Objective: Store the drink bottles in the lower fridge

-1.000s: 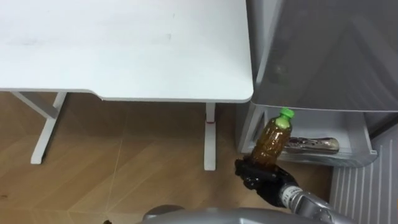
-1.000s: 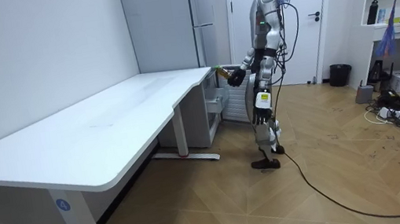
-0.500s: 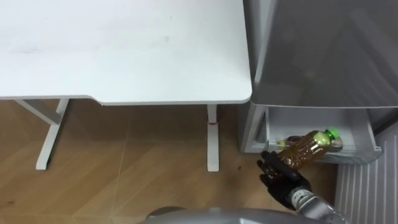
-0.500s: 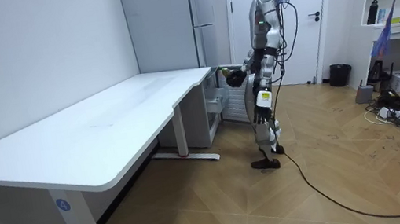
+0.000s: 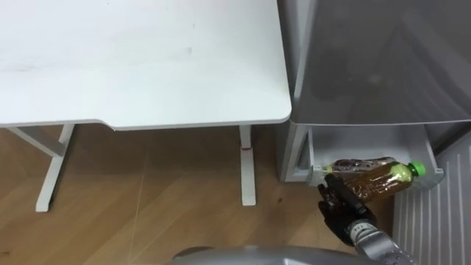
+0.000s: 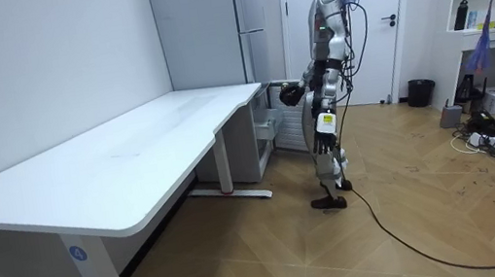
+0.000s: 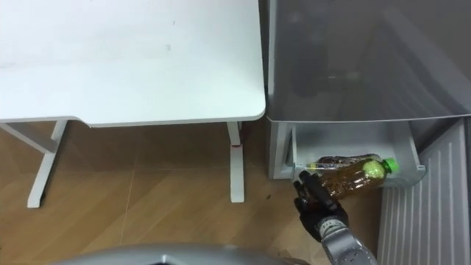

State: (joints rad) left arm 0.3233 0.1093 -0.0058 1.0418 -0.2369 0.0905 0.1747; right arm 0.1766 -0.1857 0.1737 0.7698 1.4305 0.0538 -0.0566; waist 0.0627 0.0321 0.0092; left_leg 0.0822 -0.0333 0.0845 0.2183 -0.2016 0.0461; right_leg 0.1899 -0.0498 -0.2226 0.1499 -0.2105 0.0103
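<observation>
An amber drink bottle (image 5: 377, 181) with a green cap (image 5: 417, 168) lies sideways in my right hand (image 5: 341, 209), whose fingers are curled round its lower half. The cap points right. The bottle hangs over the front edge of the open lower fridge drawer (image 5: 300, 153). Inside that drawer, just behind it, a second bottle (image 5: 359, 163) lies on its side. The right eye view has the same held bottle (image 7: 352, 177) and hand (image 7: 319, 206). In the room view I stand before the fridge (image 6: 265, 47) with the right hand (image 6: 291, 94) stretched towards it.
A white desk (image 5: 147, 59) stands left of the fridge, its leg (image 5: 247, 165) close to the drawer. The grey upper fridge front (image 5: 383, 59) overhangs the drawer. A ribbed white door panel (image 5: 430, 224) stands open at the lower right. The floor is wood.
The bottle has tipped from upright to lying sideways. My right hand has carried it rightward to the drawer's front edge. The view has shifted slightly.
</observation>
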